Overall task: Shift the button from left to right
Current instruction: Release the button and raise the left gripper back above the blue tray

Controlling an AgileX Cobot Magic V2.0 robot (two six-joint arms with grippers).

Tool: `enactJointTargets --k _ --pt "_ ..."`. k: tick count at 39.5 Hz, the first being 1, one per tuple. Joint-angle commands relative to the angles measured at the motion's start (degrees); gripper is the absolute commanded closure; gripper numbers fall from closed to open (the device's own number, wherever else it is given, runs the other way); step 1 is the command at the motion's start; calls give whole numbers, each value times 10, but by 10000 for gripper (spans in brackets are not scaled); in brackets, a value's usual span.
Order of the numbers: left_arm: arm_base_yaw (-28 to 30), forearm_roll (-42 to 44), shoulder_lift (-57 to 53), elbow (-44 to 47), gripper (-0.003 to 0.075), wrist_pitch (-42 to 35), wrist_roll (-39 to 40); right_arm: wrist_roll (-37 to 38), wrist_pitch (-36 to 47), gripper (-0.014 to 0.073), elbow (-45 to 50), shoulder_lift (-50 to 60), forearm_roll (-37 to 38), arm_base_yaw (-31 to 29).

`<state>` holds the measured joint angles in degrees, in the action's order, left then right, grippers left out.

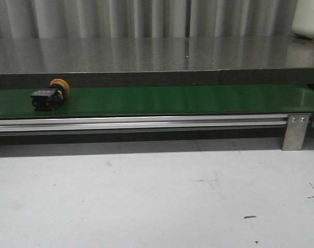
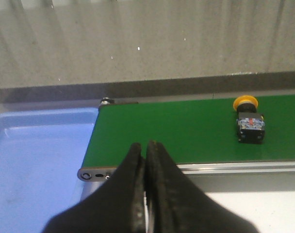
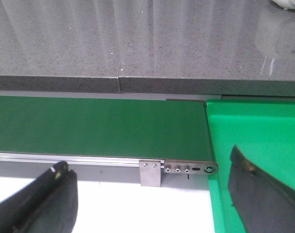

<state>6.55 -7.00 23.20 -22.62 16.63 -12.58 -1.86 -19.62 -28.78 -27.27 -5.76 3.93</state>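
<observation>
From the front camera I see the button (image 1: 49,95) lying on its side at the left end of the green conveyor belt (image 1: 172,101), orange cap toward the back wall and black body toward me. An aluminium rail (image 1: 146,123) runs along the belt's near edge, with a bracket (image 1: 295,131) at the right. Neither arm shows in this view, so I judge the task has not begun: the approach comes first.

On the left wrist camera, my left gripper (image 2: 146,160) has its jaws pressed together, hanging over the near edge of the belt's end. The button (image 2: 249,121) sits well apart from it, farther along the belt. A blue tray (image 2: 36,155) lies just beside the belt's end. My next move calls for opening these jaws and lining up across the black body. There is a small coloured label on the button's body, but I cannot read it.

On the right wrist camera, my right gripper (image 3: 150,199) has its jaws wide apart and empty, near the belt's other end, where a green tray (image 3: 254,131) adjoins it. No button shows here.
</observation>
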Motion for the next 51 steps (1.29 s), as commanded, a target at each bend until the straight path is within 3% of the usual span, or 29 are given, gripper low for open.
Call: enactJointTargets --k 1,8,51 --pt "-4 -11 -47 2 741 -45 -1 -2 44 -50 -20 -5 2 1" --pt "-4 -15 -100 20 741 -38 -1 -2 44 -50 -20 -5 2 1" --pt "-4 -15 -100 20 741 -38 -1 -2 44 -50 -20 -5 2 1"
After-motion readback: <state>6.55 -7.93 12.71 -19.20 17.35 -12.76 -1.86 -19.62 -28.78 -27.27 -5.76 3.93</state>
